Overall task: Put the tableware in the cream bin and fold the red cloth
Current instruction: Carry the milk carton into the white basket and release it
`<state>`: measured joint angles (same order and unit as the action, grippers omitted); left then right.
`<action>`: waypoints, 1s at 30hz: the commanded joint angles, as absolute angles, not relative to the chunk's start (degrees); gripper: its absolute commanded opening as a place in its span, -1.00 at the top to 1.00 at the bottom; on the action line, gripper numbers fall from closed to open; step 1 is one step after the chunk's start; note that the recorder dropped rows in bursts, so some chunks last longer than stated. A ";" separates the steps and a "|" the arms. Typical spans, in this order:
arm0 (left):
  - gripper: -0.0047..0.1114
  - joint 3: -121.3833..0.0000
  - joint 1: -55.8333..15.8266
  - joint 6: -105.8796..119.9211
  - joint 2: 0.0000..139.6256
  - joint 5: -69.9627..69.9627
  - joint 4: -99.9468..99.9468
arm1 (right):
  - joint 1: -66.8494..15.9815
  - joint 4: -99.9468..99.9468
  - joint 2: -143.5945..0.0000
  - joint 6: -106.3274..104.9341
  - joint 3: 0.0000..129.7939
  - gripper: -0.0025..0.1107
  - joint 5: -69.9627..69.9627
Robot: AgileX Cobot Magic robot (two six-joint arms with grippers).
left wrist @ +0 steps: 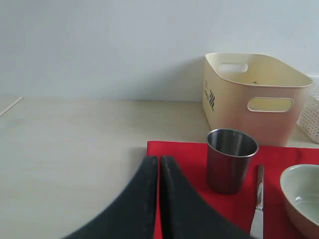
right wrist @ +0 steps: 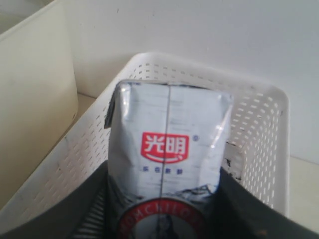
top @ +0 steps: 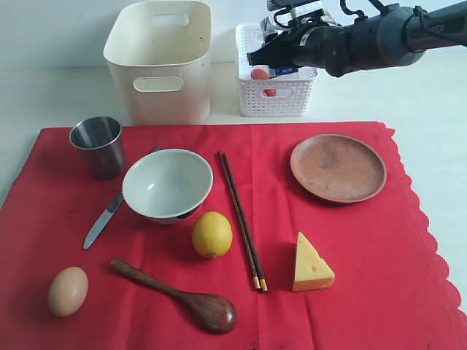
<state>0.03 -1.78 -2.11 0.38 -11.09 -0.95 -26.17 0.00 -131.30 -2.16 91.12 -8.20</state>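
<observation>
The right gripper (right wrist: 164,174) pinches a silver-white pouch (right wrist: 167,124) with a red logo between its dark fingers. It holds the pouch over the white lattice basket (top: 276,98), which stands well behind the white bowl (top: 168,184) and to its right in the exterior view. The left gripper (left wrist: 158,160) has its fingers pressed together with nothing between them, and hangs low on the far side of the steel cup (top: 98,146) from the bowl.

The bowl sits upright on the red cloth (top: 365,292), which lies flat. The cup stands upright just behind and left of the bowl. The silver table knife (top: 102,222) lies left of the bowl, its handle seemingly slipping behind the bowl's rim. The dark chopsticks (top: 241,219) lie paired just right of the bowl, gold tips nearest the camera. The round brown plate (top: 338,168) rests well to the bowl's right, past the chopsticks. The dark wooden spoon (top: 179,295) lies in front of the bowl. The lemon (top: 211,234) sits just in front and right of the bowl, almost touching it. The cream bin (top: 160,62) stands behind the bowl, off the cloth
</observation>
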 commanded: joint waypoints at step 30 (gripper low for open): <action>0.85 0.00 -1.62 -2.04 0.00 -11.07 -0.59 | -25.95 0.00 -127.00 -2.01 91.92 -0.31 -4.44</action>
<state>0.03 -1.78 -2.11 0.38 -11.09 -0.95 -26.17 0.00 -130.14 -2.16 91.52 -7.39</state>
